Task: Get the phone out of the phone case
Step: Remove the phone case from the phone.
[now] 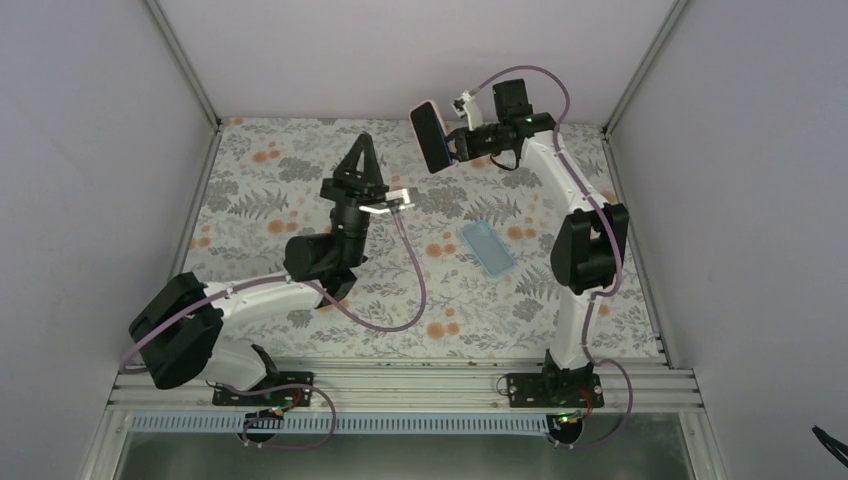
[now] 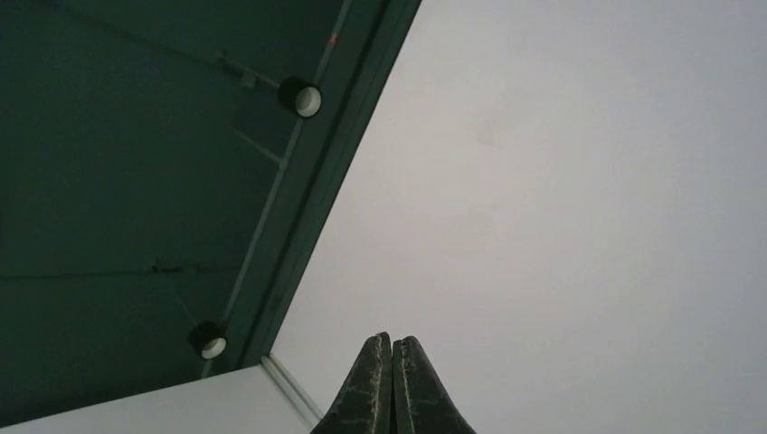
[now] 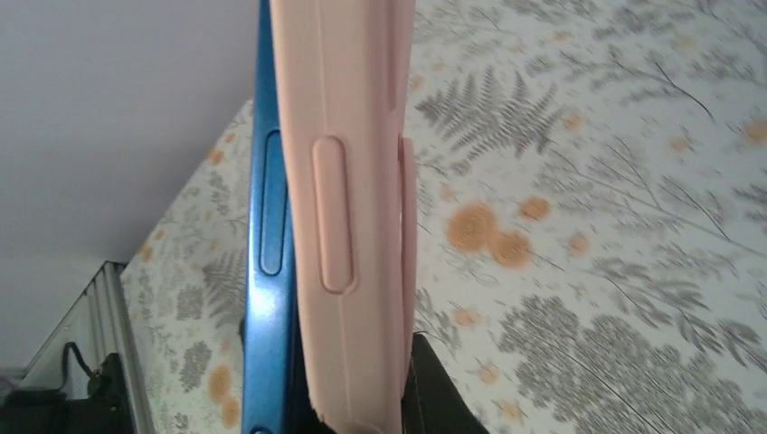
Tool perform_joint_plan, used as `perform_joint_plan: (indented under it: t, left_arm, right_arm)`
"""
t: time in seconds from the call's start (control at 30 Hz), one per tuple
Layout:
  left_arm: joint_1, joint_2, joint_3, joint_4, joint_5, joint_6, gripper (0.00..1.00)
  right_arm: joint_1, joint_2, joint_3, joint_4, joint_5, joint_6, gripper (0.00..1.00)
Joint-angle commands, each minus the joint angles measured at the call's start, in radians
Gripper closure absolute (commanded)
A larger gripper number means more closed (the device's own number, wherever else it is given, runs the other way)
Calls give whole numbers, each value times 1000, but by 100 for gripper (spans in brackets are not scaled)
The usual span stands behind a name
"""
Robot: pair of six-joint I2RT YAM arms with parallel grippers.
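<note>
Your right gripper (image 1: 449, 147) clamps the blue phone (image 3: 268, 235) in its pink rubbery case (image 3: 348, 181). Your left gripper (image 2: 392, 353) points up, its fingers pressed together.

A pink case (image 3: 348, 181) stands edge-on, close up; the blue phone (image 3: 269, 298) lies against its left side. One of the jaws shows dark at its lower right; floral worktop (image 3: 588, 226) behind.

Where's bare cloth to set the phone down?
Best: the near-right patch between the light blue case, the right arm's base and the front rail. Also the far-left corner beside the left end effector. Crowded: centre, with the left arm and its cable; far back, the held phone.
</note>
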Motion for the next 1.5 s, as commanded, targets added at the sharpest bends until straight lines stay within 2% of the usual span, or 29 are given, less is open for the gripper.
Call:
perform_joint_plan:
  t: [0.0,0.13,0.17,0.23,0.33,0.4,0.43,0.6,0.87,1.03,1.3,1.37,1.47]
  left_arm:
    - [-8,28,23,216,-55,-5,98]
    - [-12,37,12,178,-61,-35,97]
    - [-13,34,9,156,-70,-51,94]
    - [-18,33,-9,126,-78,-85,70]
    - [-37,50,-31,117,-95,-125,20]
    - [-50,62,-28,100,-116,-165,3]
    - [-57,64,-22,76,-130,-192,0]
    - [-74,100,18,-39,-173,-325,0]
    - [-80,204,103,-122,-144,-456,0]
    - [-80,278,182,-97,-145,-475,0]
    - [-73,344,270,-158,-148,-530,0]
    - [-65,351,289,-198,-157,-561,0]
    - [-43,323,313,-346,-152,-678,0]
  right_arm:
    - [-2,-3,16,-27,-7,-50,97]
    - [-3,-18,6,-31,-12,-48,97]
    - [-4,-21,4,-32,-15,-44,97]
    - [-5,-29,0,-28,-19,-32,97]
    - [-6,-37,8,-13,-31,6,97]
    - [-5,-49,12,4,-27,32,97]
    - [-6,-60,10,23,-13,50,97]
    - [-4,-127,-32,142,66,134,97]
    - [9,-185,-28,187,130,195,97]
    - [21,-193,-8,177,169,199,97]
    - [45,-208,-1,174,204,201,97]
    - [55,-213,9,172,224,202,97]
    - [72,-212,48,148,289,193,97]
